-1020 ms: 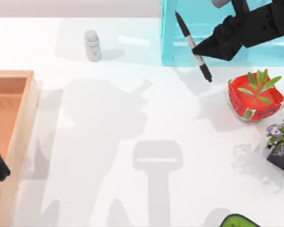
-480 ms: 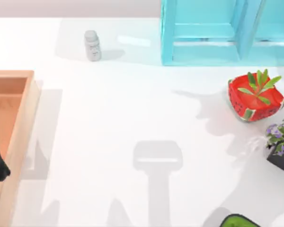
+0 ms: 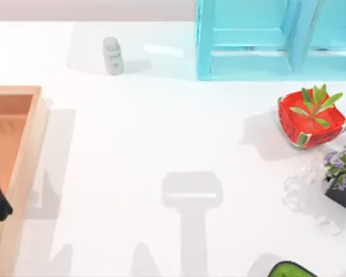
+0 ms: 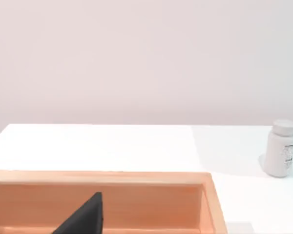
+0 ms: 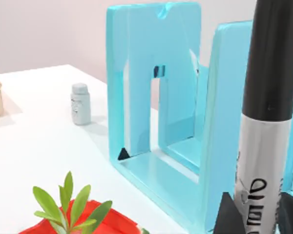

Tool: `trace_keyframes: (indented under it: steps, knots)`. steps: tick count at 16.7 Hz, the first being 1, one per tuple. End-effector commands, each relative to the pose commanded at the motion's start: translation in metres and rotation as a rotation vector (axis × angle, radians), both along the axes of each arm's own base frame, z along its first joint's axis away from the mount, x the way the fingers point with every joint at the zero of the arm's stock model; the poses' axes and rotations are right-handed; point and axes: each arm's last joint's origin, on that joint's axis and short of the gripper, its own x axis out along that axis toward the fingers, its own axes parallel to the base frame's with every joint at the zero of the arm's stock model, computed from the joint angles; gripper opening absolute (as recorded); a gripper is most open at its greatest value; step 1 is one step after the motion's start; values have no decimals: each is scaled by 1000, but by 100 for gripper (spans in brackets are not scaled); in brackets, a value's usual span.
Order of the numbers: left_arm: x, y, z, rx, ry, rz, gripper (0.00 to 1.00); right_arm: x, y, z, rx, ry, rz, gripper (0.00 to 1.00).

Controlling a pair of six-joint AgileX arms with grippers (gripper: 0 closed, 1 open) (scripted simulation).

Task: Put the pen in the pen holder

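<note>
Pen point(image 5: 266, 117): slim marker, glossy black upper barrel, pale grey-white label band with black lettering below it. Pose upright, near vertical in the right wrist view. Lower end sits between two dark fingertips point(image 5: 226, 218), which appear to touch the label band on both sides, though the contact itself lies at the picture's edge.

Pen holder point(image 3: 259, 40): turquoise, open slotted compartments, standing upright at the far edge of the table, right of centre. The pen stands near it, in front of one of its walls.
</note>
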Motion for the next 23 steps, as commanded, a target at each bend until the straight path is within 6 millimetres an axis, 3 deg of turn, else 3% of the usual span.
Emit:
trace_keyframes:
  steps: [2,3,23]
  knots:
    - [0,0,0,0,0,0,100,0,0,0,0,0,0,0]
    - [0,0,0,0,0,0,100,9,-2,-12,-47,18,-59,0]
    - [0,0,0,0,0,0,100,2,4,-2,0,0,0,0]
